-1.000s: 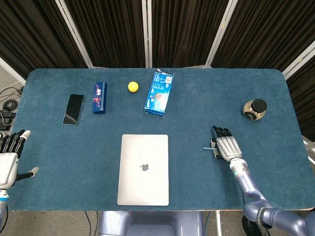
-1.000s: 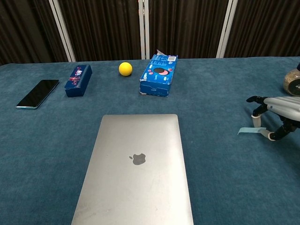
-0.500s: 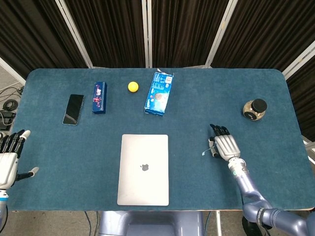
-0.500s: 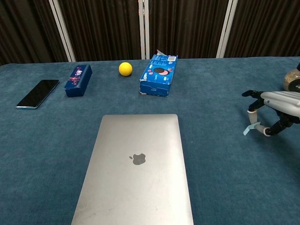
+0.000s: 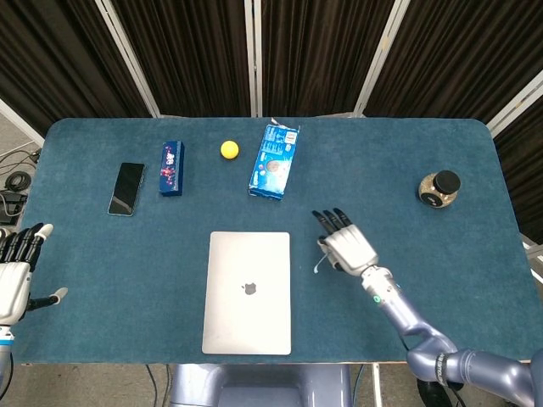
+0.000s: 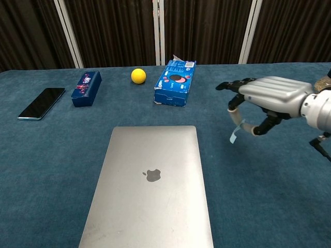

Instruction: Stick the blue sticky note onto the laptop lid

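Fingers of the left hand (image 5: 17,271) are hovering spread and empty above the table's edge. Laptop (image 6: 150,186) is sitting closed. Just right of it, the right hand (image 6: 269,101) is pinching the blue sticky note (image 6: 235,135), dangling limp, featherlight paper; an edge grip probably suits it.

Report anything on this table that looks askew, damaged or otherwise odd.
Only small things. The blue snack box has its far end flap torn open and sticking up, and it lies angled to the table edge. The blue sticky note dangles from the right hand, off the table. Nothing is spilled.
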Available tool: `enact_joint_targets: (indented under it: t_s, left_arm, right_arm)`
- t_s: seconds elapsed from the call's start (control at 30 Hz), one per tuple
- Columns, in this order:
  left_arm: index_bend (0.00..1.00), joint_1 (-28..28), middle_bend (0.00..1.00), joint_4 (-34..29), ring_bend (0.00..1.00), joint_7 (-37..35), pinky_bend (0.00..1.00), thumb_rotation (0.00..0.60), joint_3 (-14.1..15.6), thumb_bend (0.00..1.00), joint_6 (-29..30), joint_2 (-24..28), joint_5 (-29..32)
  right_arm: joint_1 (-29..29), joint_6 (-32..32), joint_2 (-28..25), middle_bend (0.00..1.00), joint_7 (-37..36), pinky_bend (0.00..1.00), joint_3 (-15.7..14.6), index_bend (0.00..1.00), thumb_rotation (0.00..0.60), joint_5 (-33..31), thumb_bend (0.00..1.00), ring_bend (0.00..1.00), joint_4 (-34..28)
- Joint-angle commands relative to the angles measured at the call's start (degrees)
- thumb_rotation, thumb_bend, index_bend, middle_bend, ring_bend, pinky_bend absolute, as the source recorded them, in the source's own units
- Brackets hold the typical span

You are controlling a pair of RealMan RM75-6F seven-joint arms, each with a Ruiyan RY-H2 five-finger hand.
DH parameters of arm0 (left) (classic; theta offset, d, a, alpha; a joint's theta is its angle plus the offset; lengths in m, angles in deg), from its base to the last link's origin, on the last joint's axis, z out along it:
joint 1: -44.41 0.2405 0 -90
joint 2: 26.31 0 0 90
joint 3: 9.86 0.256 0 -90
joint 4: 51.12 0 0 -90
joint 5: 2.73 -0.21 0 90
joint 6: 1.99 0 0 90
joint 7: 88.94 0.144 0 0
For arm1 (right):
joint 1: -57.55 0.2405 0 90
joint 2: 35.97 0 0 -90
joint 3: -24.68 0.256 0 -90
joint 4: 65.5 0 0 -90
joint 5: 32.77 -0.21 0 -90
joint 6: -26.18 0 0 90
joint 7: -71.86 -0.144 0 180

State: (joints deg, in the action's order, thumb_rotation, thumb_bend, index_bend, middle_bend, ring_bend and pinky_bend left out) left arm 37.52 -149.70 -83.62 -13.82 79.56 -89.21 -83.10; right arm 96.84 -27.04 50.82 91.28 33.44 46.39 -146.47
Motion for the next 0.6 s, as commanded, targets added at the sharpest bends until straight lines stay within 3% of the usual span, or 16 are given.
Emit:
enact_joint_targets:
  t_s: [0.03, 0.27, 0.6]
  left_arm:
    - [0.00, -0.1, 0.00, 0.0, 0.00, -0.7, 0.00, 0.600, -0.1, 0.00, -0.3, 0.2, 0.3]
    - [0.00, -0.1, 0.00, 0.1, 0.00, -2.6, 0.00, 0.600, -0.3, 0.00, -0.9, 0.9, 1.0]
    - [0.00, -0.7, 0.00, 0.8, 0.00, -4.3, 0.00, 0.600, -0.7, 0.00, -2.4, 1.3, 2.3]
  right_arm:
    - [4.5, 2.9, 1.3, 0.00, 5.8, 0.00, 1.7, 0.63, 0.600, 0.0, 0.38, 0.00, -2.1]
    - [11.1, 7.6, 4.3, 0.00, 9.4, 0.00, 1.6, 0.63, 0.600, 3.1, 0.38, 0.00, 0.9]
    - [16.9, 9.2, 7.2, 0.00, 15.3, 0.00, 0.3, 0.64, 0.600, 9.0, 0.38, 0.00, 3.5]
